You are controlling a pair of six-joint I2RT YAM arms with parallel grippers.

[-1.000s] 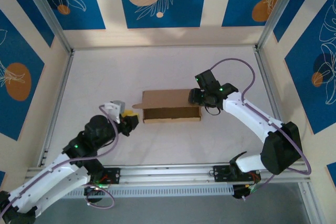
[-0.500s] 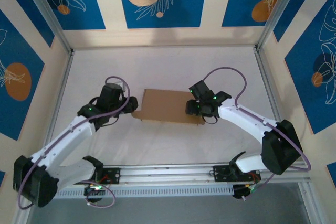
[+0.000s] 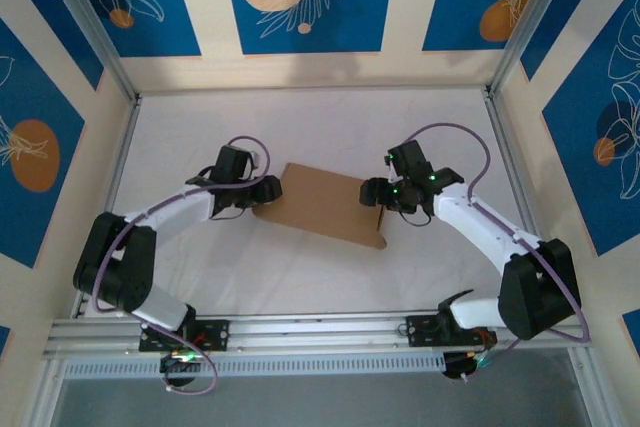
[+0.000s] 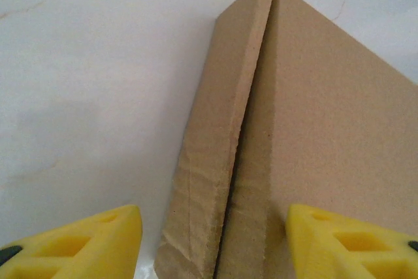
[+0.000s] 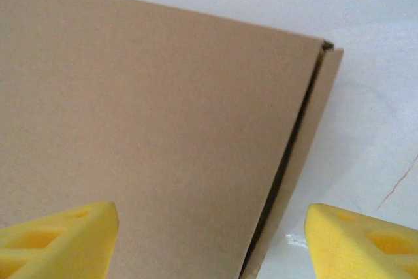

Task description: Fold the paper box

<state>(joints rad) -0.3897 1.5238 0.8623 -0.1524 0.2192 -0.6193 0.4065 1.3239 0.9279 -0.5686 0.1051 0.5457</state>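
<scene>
Closing the paper box (image 3: 325, 205): lid down, left fingers (image 4: 72, 243) and right fingers (image 5: 366, 236) open at its ends; tabs probably need tucking next.

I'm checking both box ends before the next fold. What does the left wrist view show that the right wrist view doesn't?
Left wrist: one end of the paper box, its creased end wall meeting the lid along a seam, between the open left fingers. Right wrist: the other end, a dark gap under the lid's edge, between the open right fingers. Shared: plain brown cardboard, yellow fingers, white veined table.
</scene>
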